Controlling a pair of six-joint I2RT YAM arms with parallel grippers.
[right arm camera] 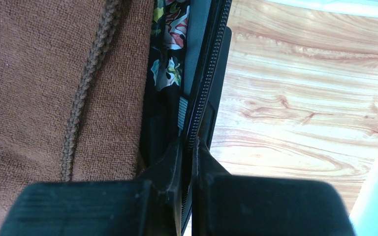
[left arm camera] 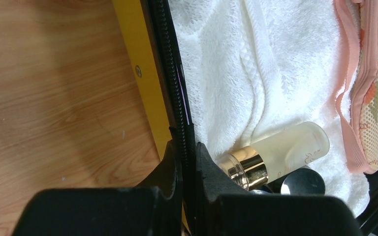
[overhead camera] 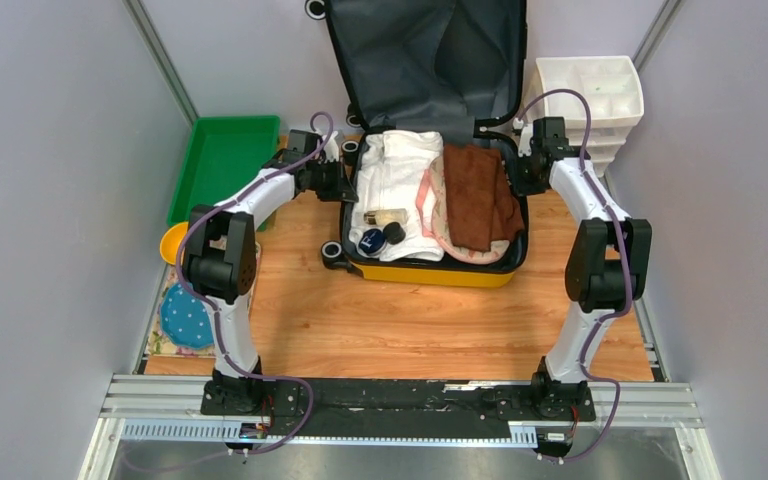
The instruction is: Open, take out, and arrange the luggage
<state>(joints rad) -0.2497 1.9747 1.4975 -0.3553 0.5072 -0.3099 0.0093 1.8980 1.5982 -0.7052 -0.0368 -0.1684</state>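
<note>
Clamping 1 open luggage, L jaws, R jaws, 2 towels

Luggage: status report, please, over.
Left tool shut on luggage left rim. Right tool shut on right rim. Lid open, towels inside. Nothing blocking.

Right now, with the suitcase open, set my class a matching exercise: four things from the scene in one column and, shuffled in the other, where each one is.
Things
1. white towel
2. brown towel
3. tray
4. left gripper

Places
A. clamped on the left rim of the suitcase
B. right half of the suitcase
C. on the table, left of the suitcase
D. left half of the suitcase

Pairs: 1-D, 2-B, 3-C, 4-A
</note>
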